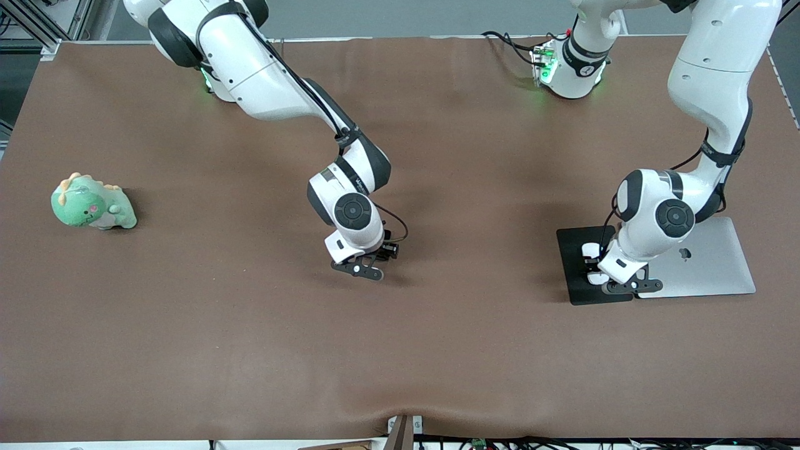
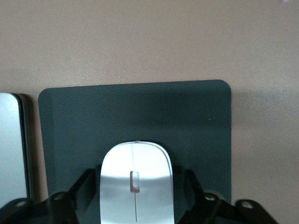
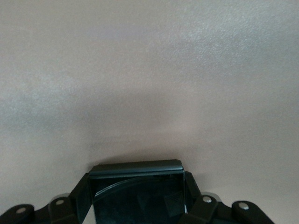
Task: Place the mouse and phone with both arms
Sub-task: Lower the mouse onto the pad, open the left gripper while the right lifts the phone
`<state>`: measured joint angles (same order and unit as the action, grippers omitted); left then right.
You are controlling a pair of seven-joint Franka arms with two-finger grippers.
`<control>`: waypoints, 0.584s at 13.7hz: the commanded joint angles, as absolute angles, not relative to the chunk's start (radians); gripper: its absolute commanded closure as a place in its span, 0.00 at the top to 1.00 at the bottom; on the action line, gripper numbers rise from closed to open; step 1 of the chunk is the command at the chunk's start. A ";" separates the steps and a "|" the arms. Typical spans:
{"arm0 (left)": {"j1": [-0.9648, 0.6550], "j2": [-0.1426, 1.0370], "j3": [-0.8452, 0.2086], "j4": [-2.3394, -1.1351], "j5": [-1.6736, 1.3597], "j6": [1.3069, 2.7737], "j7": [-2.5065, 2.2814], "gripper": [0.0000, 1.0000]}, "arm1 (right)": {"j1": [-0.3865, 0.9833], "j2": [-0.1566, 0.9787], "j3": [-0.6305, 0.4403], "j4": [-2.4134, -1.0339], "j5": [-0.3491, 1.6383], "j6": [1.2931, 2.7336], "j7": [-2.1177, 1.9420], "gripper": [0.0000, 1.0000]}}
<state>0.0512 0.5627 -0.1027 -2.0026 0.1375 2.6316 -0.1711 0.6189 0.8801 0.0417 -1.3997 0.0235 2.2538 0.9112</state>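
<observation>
While my left arm reaches down from its base toward the left arm's end of the table, my left gripper [image 1: 595,267] is low over the dark mouse pad [image 1: 572,250] and it is opening its two fingers [image 2: 86,186] around the mouse. In the left wrist view the white mouse sits straight between the black fingers, with its thin grey line and small wheel in the middle, and the pad lies under it. I cannot tell if the mouse already touches the pad or is a little above it. Just beside the pad, toward the left arm's end of the table, lies a closed silver laptop [image 1: 712,262]; its edge runs close along the edge of the pad, and I cannot tell if the two touch.

My right arm comes down from its base to the middle part of the table. My right gripper [image 1: 389,251] is close above the bare brown table [image 1: 400,350] and its fingers [image 3: 79,196] are pressed on the two sides of the phone [image 3: 138,191]. In the right wrist view the black glossy phone stands between the fingers, with only the brown surface around it. If the phone touches the table, I cannot say.

Near the right arm's end of the table a small green dinosaur toy [image 1: 92,203] lies alone, well apart from both grippers.
</observation>
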 commanded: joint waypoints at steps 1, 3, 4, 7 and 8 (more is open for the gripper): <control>0.051 0.551 -0.110 -1.997 0.129 2.643 -0.169 1.00 | 0.597 0.868 0.040 -1.391 0.006 2.253 0.925 0.50; 0.055 0.514 -0.132 -2.006 0.129 2.637 -0.166 1.00 | 0.545 0.850 0.041 -1.393 0.009 2.244 0.914 0.27; 0.054 0.487 -0.133 -2.006 0.129 2.632 -0.163 1.00 | 0.525 0.826 0.043 -1.393 0.011 2.209 0.888 0.19; 0.055 0.369 -0.144 -1.994 0.129 2.518 -0.158 1.00 | 0.425 0.746 0.044 -1.393 0.018 2.026 0.722 0.09; 0.055 0.333 -0.144 -1.984 0.129 2.481 -0.158 1.00 | 0.390 0.721 0.044 -1.394 0.018 1.973 0.671 0.09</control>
